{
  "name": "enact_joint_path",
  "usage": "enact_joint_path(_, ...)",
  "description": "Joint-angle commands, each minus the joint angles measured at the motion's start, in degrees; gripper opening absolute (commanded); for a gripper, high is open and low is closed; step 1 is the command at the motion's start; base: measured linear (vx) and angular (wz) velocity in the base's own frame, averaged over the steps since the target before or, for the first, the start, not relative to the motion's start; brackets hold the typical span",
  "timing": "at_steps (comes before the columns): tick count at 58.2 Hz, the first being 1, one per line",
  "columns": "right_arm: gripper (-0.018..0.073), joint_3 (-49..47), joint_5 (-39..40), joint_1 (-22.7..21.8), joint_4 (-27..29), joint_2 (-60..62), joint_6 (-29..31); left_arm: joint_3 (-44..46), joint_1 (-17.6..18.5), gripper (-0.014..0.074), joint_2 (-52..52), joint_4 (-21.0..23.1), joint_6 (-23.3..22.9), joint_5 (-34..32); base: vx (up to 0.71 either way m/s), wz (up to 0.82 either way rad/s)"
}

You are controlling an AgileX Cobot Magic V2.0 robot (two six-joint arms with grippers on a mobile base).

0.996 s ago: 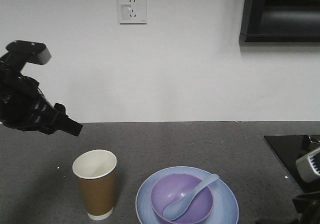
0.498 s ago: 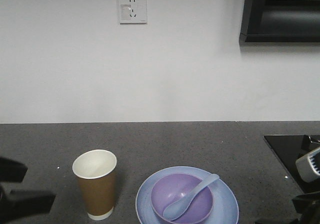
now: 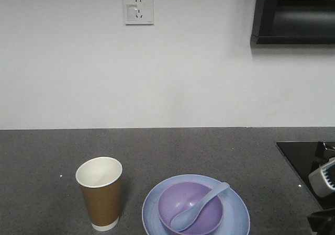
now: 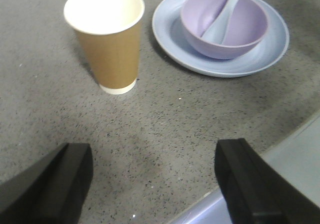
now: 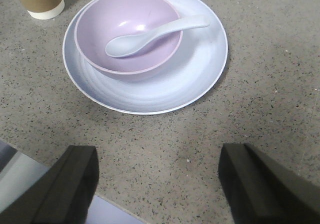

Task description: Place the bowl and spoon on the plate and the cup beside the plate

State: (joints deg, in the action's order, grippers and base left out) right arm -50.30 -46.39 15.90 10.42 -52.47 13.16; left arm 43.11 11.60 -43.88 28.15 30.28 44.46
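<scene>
The left arm, beside the cup (image 3: 99, 193) a second earlier, had left the front view, so the arrangement looked finished. The bowl (image 3: 190, 208) with the spoon (image 3: 200, 206) sat on the plate (image 3: 238, 214), left of which the cup stood. The left claw (image 4: 150, 184) and the right claw (image 5: 157, 184) gaped wide, empty. No legible writing.

Only one piece of lettering showed: a tiny dark mark at the upper left corner of the white wall socket (image 3: 138, 8) in the front view, too small to be read. The cup (image 3: 99, 193), plate (image 3: 233, 214), bowl (image 3: 193, 206) and spoon (image 3: 201, 203) were plain, without print, label or number.
</scene>
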Motion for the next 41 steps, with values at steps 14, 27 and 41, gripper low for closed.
enact_joint_path(14, 0.0391, -1.6, 2.9, 0.0, 0.1, 0.7, 1.1, -0.6, 0.2, 0.0352, 0.2, 1.5, -1.0, -5.4, 0.0, 0.0)
enact_joint_path(27, 0.0099, -1.6, 2.9, 0.0, 0.3, 0.7, 1.7, -0.6, 0.2, 0.01, 0.2, 1.5, -1.0, -5.4, 0.0, 0.0)
enact_joint_path(41, -0.0015, -1.6, 2.8, 0.0, 0.1, 0.7, 1.7, -0.6, 0.2, -0.0007, 0.2, 2.0, -2.1, -6.3, 0.0, 0.0)
